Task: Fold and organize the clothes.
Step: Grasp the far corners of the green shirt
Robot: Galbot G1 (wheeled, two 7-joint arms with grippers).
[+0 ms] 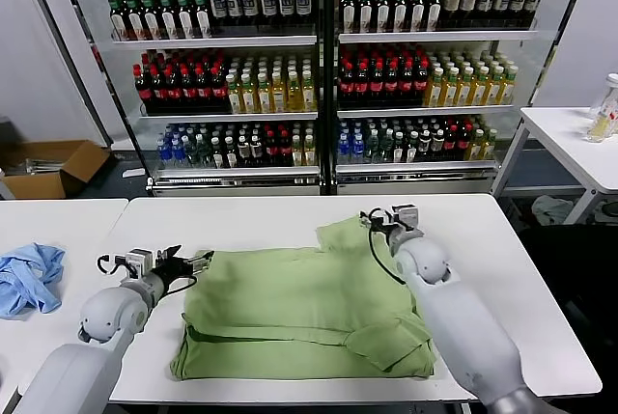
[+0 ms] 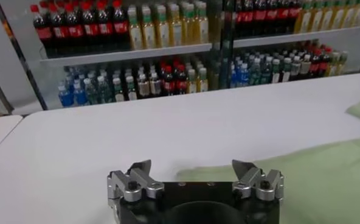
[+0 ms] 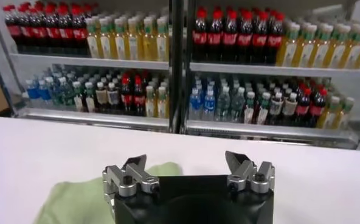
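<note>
- The shirt [image 1: 299, 313] lies folded on the white surface [image 1: 241, 216], a light green, roughly rectangular bundle with a sleeve turned over its near right corner.
- The left hand [image 1: 193, 264] hovers wide at its left edge.
- The right hand [image 1: 386, 221] stands wide over its far right corner.

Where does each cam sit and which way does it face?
Head: up on the robot, looking forward and down at the table, shirt, shelves; both arms show.
Left wrist: behind the left end effector, open, facing the shelves across the shirt's edge.
Right wrist: behind the right end effector, open, facing the shelves over a shirt corner.
Shared: shirt, table and bottle shelves appear in all three.
</note>
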